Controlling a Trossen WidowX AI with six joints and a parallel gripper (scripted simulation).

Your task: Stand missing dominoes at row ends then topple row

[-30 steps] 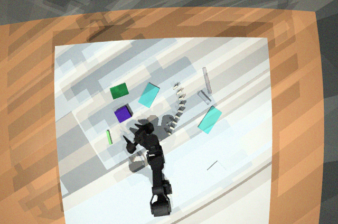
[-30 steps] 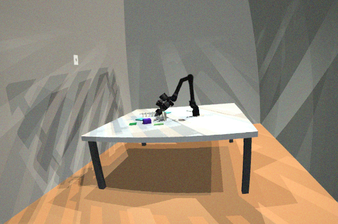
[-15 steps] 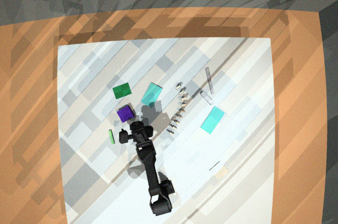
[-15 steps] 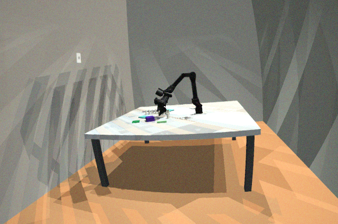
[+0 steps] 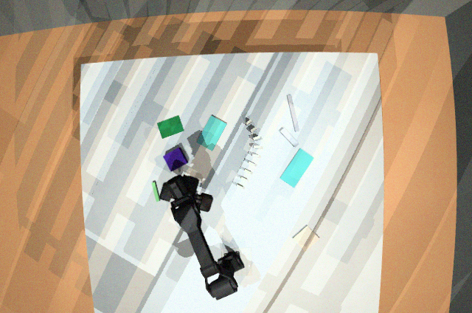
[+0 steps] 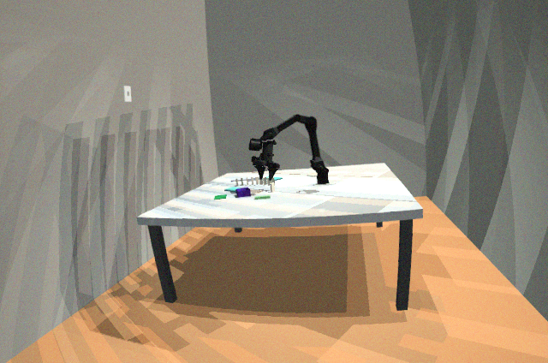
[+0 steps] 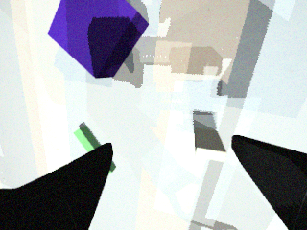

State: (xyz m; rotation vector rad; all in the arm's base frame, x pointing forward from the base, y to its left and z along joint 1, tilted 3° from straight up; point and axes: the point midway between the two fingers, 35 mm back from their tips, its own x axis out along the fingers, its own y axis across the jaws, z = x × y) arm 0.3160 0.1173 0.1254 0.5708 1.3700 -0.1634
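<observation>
A curved row of small pale dominoes (image 5: 249,149) (image 6: 252,181) stands in the middle of the table (image 5: 335,271). My gripper (image 6: 266,171) (image 7: 172,144) is open and empty. It hangs a little above the table, left of the row's near end, with the fingers pointing down. In the top view the wrist (image 5: 183,187) covers the fingers. One pale domino (image 6: 271,187) (image 7: 208,134) stands upright on the table below the gripper, towards the right finger and touching neither finger. Two pale slabs (image 5: 293,112) (image 5: 288,136) lie flat to the right of the row.
A purple cube (image 5: 175,159) (image 7: 96,34) (image 6: 242,192) and a thin green stick (image 5: 155,190) (image 7: 88,139) lie close to the gripper. A green tile (image 5: 170,126), a cyan block (image 5: 211,132) and a cyan tile (image 5: 296,167) flank the row. A thin strip (image 5: 304,229) lies to the lower right.
</observation>
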